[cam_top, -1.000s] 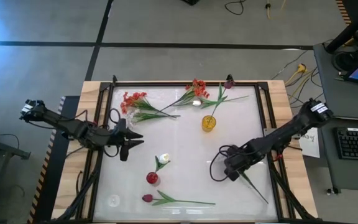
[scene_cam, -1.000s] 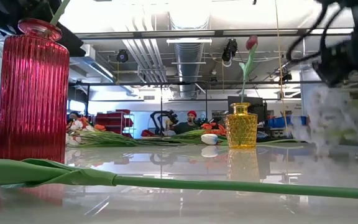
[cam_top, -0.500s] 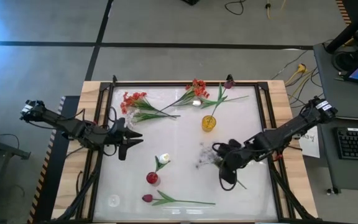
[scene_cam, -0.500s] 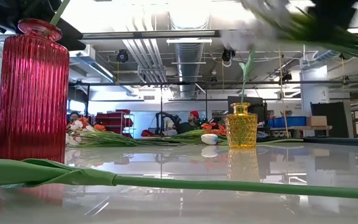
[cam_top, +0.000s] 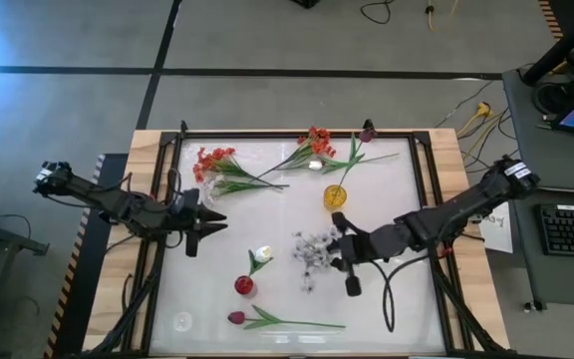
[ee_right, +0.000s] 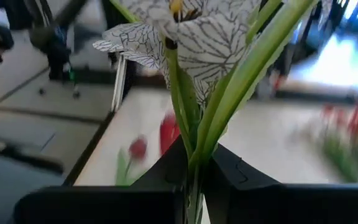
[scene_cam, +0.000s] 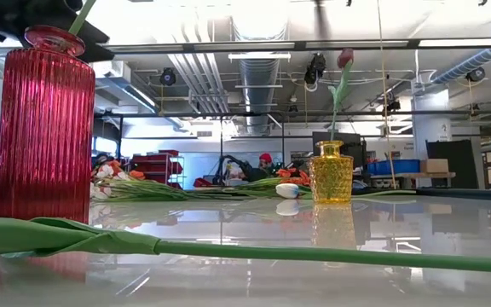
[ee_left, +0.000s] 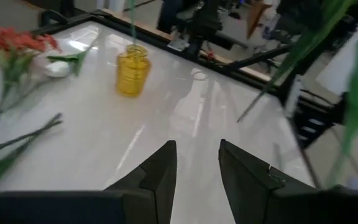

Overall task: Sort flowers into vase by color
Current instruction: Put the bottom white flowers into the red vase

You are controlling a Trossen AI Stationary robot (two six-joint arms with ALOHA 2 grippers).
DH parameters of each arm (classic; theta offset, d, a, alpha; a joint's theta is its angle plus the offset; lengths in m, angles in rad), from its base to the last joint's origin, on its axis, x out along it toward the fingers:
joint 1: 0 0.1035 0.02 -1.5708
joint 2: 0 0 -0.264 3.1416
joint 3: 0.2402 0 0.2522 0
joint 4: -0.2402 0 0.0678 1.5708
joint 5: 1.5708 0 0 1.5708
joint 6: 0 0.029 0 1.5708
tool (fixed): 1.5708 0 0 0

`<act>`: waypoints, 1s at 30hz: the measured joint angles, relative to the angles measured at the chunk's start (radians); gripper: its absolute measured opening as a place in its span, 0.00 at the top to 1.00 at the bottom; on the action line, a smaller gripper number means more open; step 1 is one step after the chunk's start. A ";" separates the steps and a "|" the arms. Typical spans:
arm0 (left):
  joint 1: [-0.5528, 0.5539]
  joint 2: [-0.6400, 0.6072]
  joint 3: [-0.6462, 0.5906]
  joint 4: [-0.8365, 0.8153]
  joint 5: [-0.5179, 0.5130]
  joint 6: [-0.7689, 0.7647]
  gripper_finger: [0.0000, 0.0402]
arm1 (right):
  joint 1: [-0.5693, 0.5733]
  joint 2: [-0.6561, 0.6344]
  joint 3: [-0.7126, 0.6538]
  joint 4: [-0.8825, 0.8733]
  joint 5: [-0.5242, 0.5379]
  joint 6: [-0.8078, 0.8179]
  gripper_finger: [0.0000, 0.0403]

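The spray of small whitish blossoms is clamped by its green stems between the fingers of the right end effector, held above the middle of the tabletop. In the right wrist view the white veined petals fan out just ahead of the fingertips and the stems run down into the closed gap between them.

Beyond that end effector's tip, toward the left arm, stands the red vase with the white rose in it; in the low view the red vase looms close with a green stem rising from its mouth. Past the vase, near the tabletop's front edge, a dark maroon tulip lies flat with its long stem and leaf stretched out.

Just beside the right end effector, on its far side, is the yellow vase, which holds one maroon tulip upright on a tall stem. Behind it lie orange-red blossom clusters and, farther toward the left arm, a second orange-red bunch, both flat on the tabletop.

The left end effector hovers near the tabletop's left edge, well apart from the spray, its fingers a narrow gap apart and holding nothing.
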State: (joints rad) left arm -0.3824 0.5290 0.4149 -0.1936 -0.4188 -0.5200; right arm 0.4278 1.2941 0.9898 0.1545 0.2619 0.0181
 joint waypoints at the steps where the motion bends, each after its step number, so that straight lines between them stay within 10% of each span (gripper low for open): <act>1: 0.000 -0.007 0.000 0.000 0.012 -0.006 0.73 | -0.005 0.012 0.000 0.058 -0.011 -0.040 0.94; 7: 0.000 -0.037 0.000 -0.003 0.021 -0.022 0.73 | -0.046 0.117 0.000 0.404 -0.221 -0.168 0.94; 15: 0.000 -0.045 0.000 -0.006 0.021 -0.021 0.73 | -0.065 0.240 0.006 0.722 -0.245 -0.275 0.94; 30: 0.000 -0.044 0.000 -0.021 0.019 -0.012 0.73 | -0.103 0.393 0.178 0.672 -0.373 -0.241 0.94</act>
State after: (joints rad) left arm -0.3824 0.4848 0.4149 -0.2142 -0.3993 -0.5323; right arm 0.3251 1.6870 1.1680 0.8268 -0.1108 -0.2229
